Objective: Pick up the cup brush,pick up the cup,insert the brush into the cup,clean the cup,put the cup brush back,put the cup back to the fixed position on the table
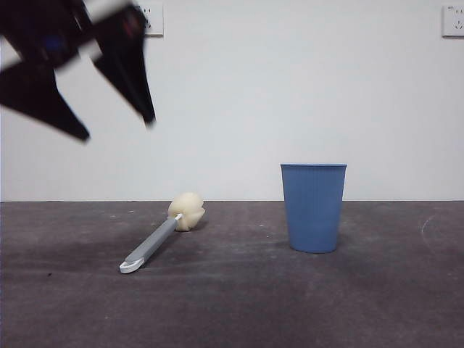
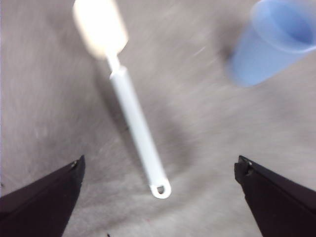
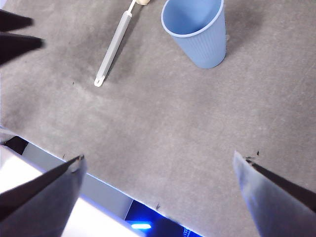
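The cup brush (image 1: pixel 154 248) lies flat on the table (image 1: pixel 239 308), its cream sponge head (image 1: pixel 187 210) toward the back and its white looped end toward the front. To its right the blue ribbed cup (image 1: pixel 313 210) stands upright. High above and left of the brush, my left gripper (image 1: pixel 118 129) hangs open and blurred. The left wrist view has the brush (image 2: pixel 136 118) lying lengthwise between the open jaws of that gripper (image 2: pixel 159 162), with the cup (image 2: pixel 271 42) off to one side. My right gripper (image 3: pixel 158 157) is open and empty, high over the table, with the cup (image 3: pixel 197 34) and brush (image 3: pixel 114 47) far beyond it.
A white wall with two sockets (image 1: pixel 152 18) (image 1: pixel 453 20) backs the table. The table's near edge (image 3: pixel 98 190), with a blue light below it, shows in the right wrist view. The left gripper's dark tips (image 3: pixel 19 34) also appear there.
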